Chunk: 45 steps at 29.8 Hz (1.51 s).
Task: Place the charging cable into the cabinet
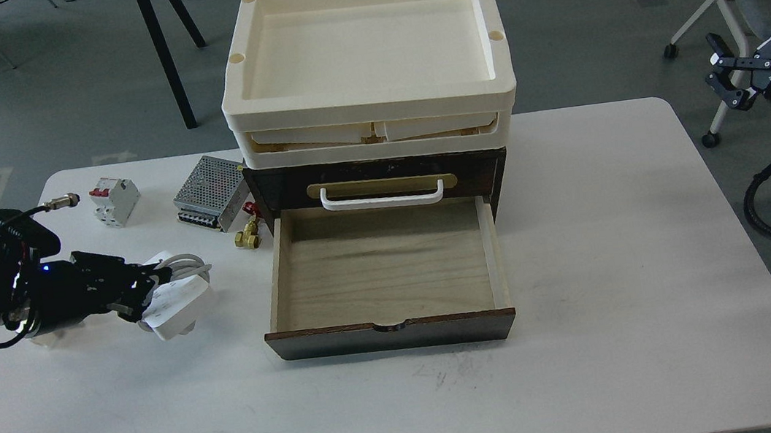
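1. The charging cable [175, 301] is pinched in the left gripper [145, 294] at the table's [623, 290] left side, well left of the cabinet [382, 187]. It looks lifted or tilted off the surface; contact w/ the table can't be told.
2. The cabinet's lower drawer [384, 268] is pulled out, its wood floor bare, so the drop spot is ready.
3. Step in hand, as judged: the cable is to be carried right & set inside the drawer.
4. Enough height should be kept so the drawer's left wall is cleared, approx. over the middle before lowering.
5. The loose cord loops should be watched; a snag on the drawer edge or on the brass fitting [247, 235] nearby is possible.
6. Release is best made low, cable flat, so nothing hangs over the rim.
7. The right gripper [767, 63] is held off the table at far right, fingers spread, nothing in them.
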Available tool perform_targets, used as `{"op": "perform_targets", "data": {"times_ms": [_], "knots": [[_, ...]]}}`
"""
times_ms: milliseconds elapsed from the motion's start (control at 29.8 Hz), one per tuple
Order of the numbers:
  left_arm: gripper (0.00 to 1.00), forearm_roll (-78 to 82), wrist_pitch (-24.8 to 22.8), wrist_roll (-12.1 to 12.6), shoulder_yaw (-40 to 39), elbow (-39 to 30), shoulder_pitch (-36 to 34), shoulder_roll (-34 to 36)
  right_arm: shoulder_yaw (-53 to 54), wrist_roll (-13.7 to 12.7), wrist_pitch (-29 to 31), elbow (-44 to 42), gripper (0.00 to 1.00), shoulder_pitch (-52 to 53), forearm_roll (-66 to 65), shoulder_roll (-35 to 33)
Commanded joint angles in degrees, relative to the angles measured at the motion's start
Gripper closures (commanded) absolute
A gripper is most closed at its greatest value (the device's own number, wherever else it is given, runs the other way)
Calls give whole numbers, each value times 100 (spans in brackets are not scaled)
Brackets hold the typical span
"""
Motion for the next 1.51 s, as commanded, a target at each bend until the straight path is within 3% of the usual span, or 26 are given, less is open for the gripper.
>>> {"op": "perform_targets", "data": {"times_ms": [0, 168, 336, 538, 706, 874, 1042, 1076, 1143, 1176, 1210, 1244, 1345, 1479], "knots": [[100, -1101, -321, -2, -107, -1055, -198, 652, 14, 0, 0, -18, 0, -56, 1, -16], [100, -2911, -891, -2, -599, -2356, -199, 970, 6, 0, 0, -36, 0, -82, 1, -42], [100, -4091, -1446, -2, -1039, -2473, -216, 269, 14, 0, 0, -27, 0, -144, 1, -51], [100, -4207, -1420, -2, -952, -1412, -172, -1005, 6, 0, 0, -27, 0, -144, 1, -139], [100, -4014, -1420, -2, -873, -479, -146, -1595, 6, 0, 0, -27, 0, -152, 1, -139], [100, -3233, -1315, -2, -732, 49, -85, -2061, 6, 0, 0, -27, 0, -152, 1, -139], [97, -3056, -1244, -2, -495, 120, -67, -2168, 6, 0, 0, -27, 0, -179, 1, -139], [94, -3064, -1244, -2, -495, 120, -67, -2168, 6, 0, 0, -27, 0, -179, 1, -139], [73, -3099, -1253, -2, -503, 120, -67, -2168, 14, 0, 0, -27, 0, -179, 1, -139], [54, -3108, -1270, -2, -512, 120, -67, -2159, 14, 0, 0, -27, 0, -179, 1, -131], [17, -3134, -1244, -2, -564, 120, -67, -2168, 23, 0, 0, -27, 0, -179, 9, -131], [0, -3222, -1314, -2, -591, 103, -76, -2124, 32, 0, 0, -1, 0, -187, 9, -139], [1, -3625, -1638, -2, -644, 67, -111, -2062, 32, 0, 0, 34, 0, -240, 18, -139], [0, -4337, -1680, -2, -1161, 59, -67, -1764, 93, 0, 0, 43, 0, -240, 27, -139]]}}
